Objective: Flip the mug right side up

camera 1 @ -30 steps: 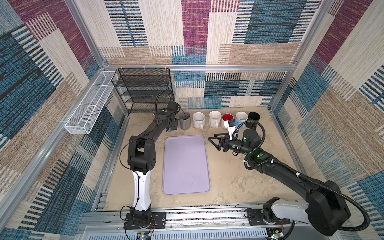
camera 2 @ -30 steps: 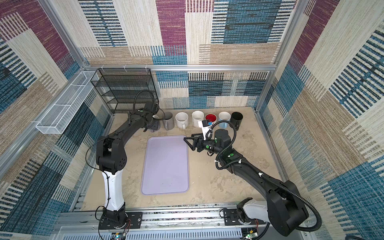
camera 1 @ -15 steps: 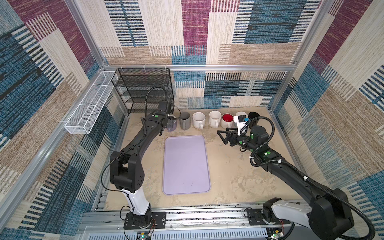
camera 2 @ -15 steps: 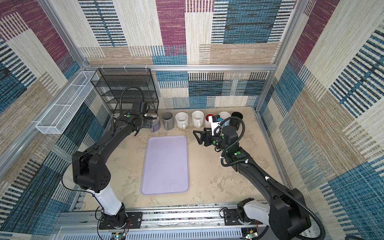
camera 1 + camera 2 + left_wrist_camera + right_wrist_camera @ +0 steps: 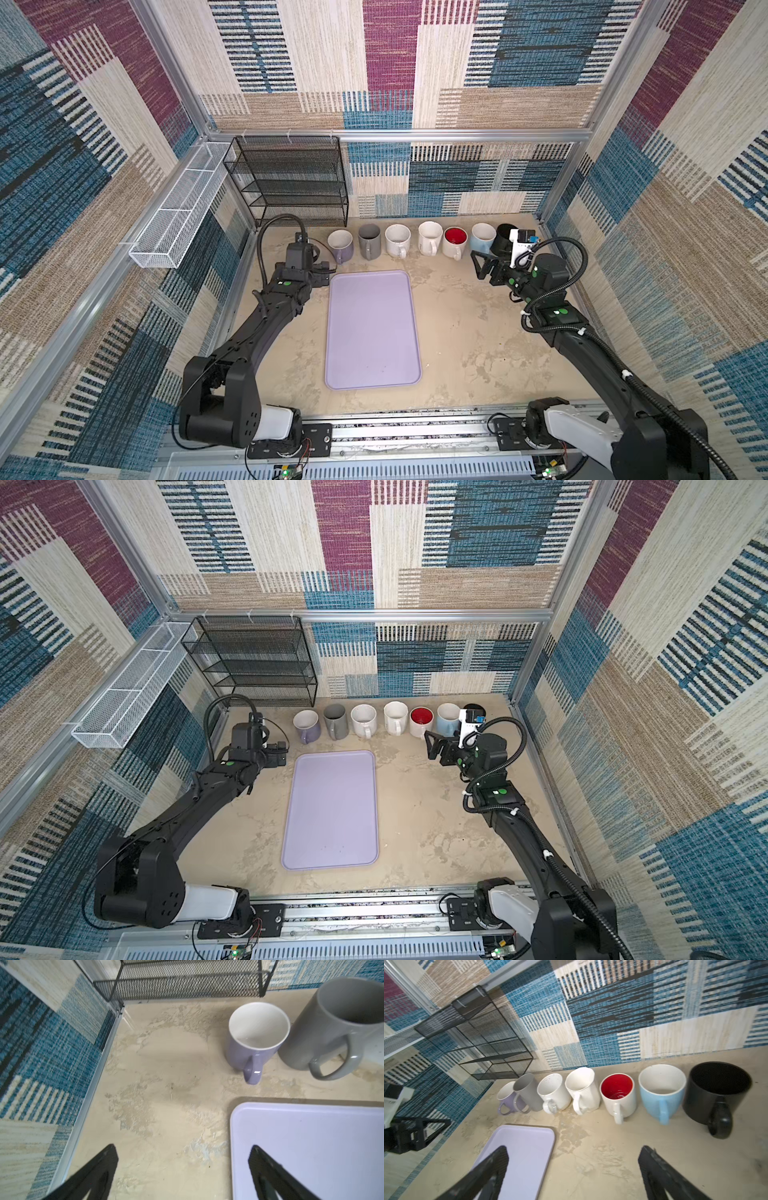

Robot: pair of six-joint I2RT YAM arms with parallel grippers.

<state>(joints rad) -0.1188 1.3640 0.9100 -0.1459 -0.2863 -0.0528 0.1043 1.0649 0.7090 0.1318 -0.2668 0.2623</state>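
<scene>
The lavender tray (image 5: pixel 372 328) lies nearest. By its far end, the left gripper (image 5: pixel 182 1149) and the right gripper (image 5: pixel 574 1149) hover with fingers spread wide, holding nothing. Farther back, seven mugs (image 5: pixel 397 241) stand mouth-up in a row, beside the black wire rack (image 5: pixel 291 178).

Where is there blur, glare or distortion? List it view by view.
Both top views: sharp, evenly lit, walls splayed by the wide lens. Left wrist view: slightly soft; small glint on the purple mug handle; grey mug leans outward. Right wrist view: tilted, blurred near the rack; shine inside the red-lined mug.
</scene>
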